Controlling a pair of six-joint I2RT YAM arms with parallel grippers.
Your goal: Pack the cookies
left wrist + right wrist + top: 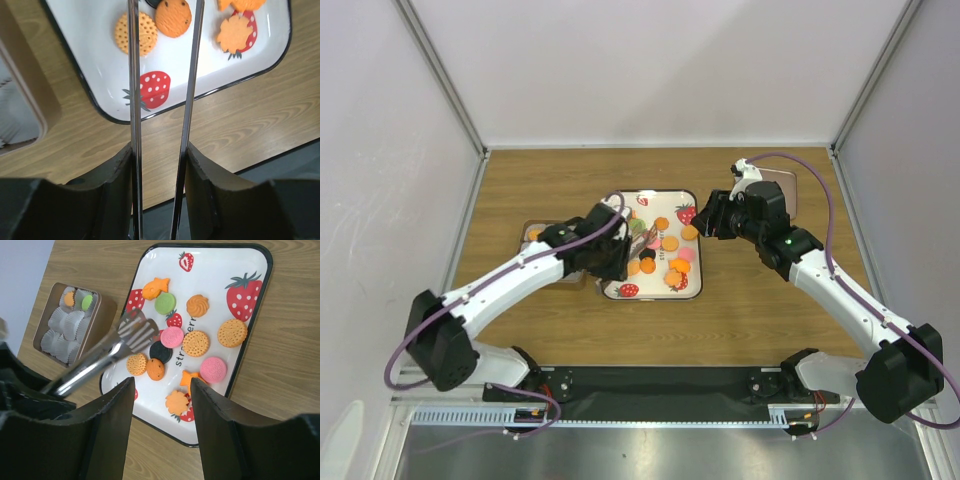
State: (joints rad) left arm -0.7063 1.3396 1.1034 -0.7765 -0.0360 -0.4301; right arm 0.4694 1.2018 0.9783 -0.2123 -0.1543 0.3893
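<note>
**On the worktop: twelve cookies on the tray, two in the box**

Nearest the arm bases, the left fingers (117,172) are closed on the handles of one pair of metal tongs (131,332), one finger against each outer side. The two blades run on with a narrow gap between them. The tong heads reach over the left half of a white, dark-rimmed tray (215,270) lying on the wooden worktop (550,180). The heads are apart, with nothing pinched between them.

Twelve cookies (195,343) can be seen loose on the tray: eight orange, two pink, one green and one black. Six strawberry prints (245,292) show on the tray, two of them partly covered.

Just left of the tray stands one brown box (102,315) lined with white paper cups (60,337). One orange and one green cookie sit in cups at one end. The number of cups is hard to make out.

Farther back, the right fingers (110,430) are about half open over the tray's right side, with nothing between them and touching nothing.

Behind that arm lies a pale pink flat thing (788,190), largely hidden and not identifiable.
</note>
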